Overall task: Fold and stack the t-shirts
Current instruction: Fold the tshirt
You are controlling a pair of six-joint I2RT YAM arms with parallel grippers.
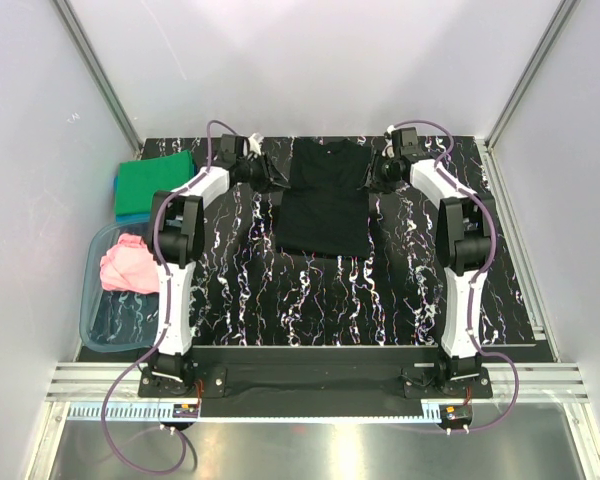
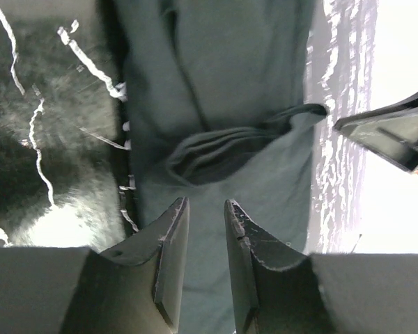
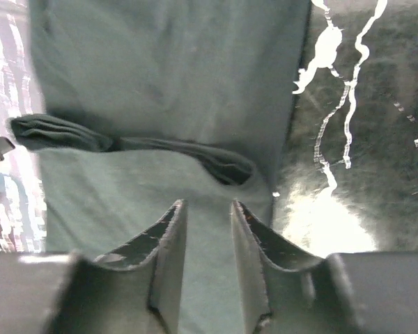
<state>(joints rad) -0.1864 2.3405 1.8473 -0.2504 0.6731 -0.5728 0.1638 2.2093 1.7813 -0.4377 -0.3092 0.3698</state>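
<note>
The black t-shirt (image 1: 323,205) lies flat at the far middle of the table, its sleeves turned in over the body. My left gripper (image 1: 276,180) hovers over the shirt's left shoulder edge and my right gripper (image 1: 370,178) over its right shoulder edge. In the left wrist view the left gripper (image 2: 205,203) has its jaws a little apart, with only the cloth (image 2: 216,83) showing below the gap. The right gripper (image 3: 207,203) stands the same way above the shirt (image 3: 160,76). A green t-shirt (image 1: 152,187) lies folded at the far left on a blue one (image 1: 130,215). A pink t-shirt (image 1: 128,268) sits crumpled in the tub.
A clear blue-tinted plastic tub (image 1: 100,330) stands at the left edge of the black marbled table (image 1: 310,300). White walls with metal rails close in the back and sides. Both arm bases are bolted at the near edge.
</note>
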